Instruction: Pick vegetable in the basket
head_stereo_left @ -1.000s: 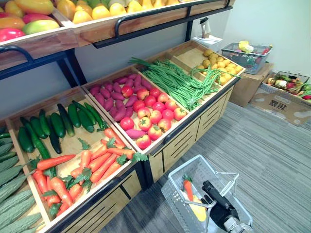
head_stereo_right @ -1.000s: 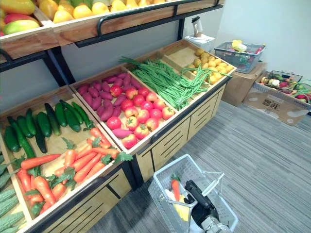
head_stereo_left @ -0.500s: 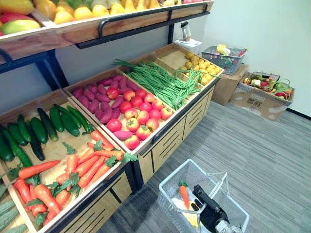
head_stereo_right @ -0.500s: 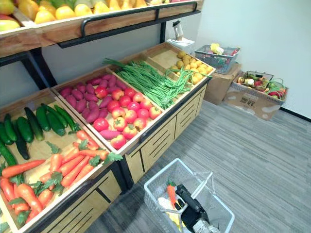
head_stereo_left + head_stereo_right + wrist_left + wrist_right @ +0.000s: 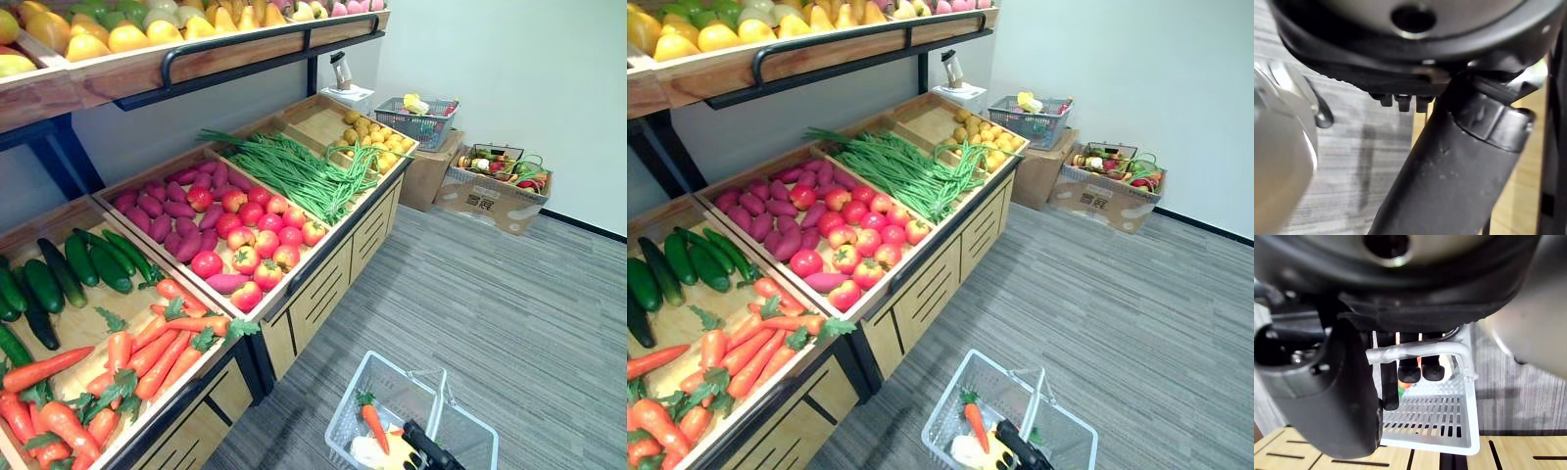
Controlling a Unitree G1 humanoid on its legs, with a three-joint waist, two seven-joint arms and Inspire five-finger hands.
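A pale wire basket stands upright at the lower right of the frame, against the grey floor. Inside lie 1 orange carrot with green top, a yellow piece and a whitish piece.

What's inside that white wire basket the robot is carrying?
An orange carrot with a green top, a pale item and something yellow lie in the white wire basket. The dark right hand, curled round its handle, covers the rest.
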